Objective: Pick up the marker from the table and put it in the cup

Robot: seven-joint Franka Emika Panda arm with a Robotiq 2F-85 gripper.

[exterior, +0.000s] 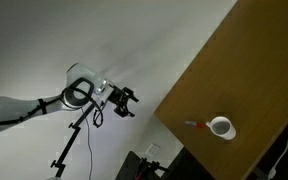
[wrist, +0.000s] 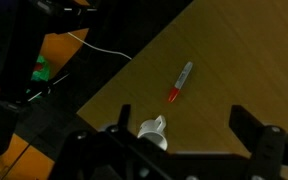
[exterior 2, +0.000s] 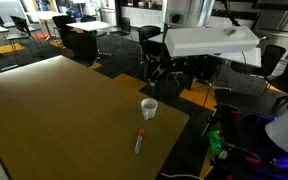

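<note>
The marker (wrist: pixel 180 81), red with a whitish part, lies flat on the brown wooden table (wrist: pixel 234 50); it also shows in both exterior views (exterior: pixel 193 125) (exterior 2: pixel 139 142). The white cup (wrist: pixel 154 132) stands upright a short way from it, also seen in both exterior views (exterior: pixel 221 127) (exterior 2: pixel 149 108). My gripper (exterior: pixel 125 101) hangs in the air high above the table, away from both. In the wrist view its dark fingers (wrist: pixel 184 140) stand wide apart with nothing between them.
The table's edge and corner (exterior 2: pixel 189 118) lie close to the cup and marker. Beyond it are office chairs (exterior 2: pixel 159 50), other tables (exterior 2: pixel 209 40), cables on the floor (wrist: pixel 94 48) and a camera tripod (exterior: pixel 69 145).
</note>
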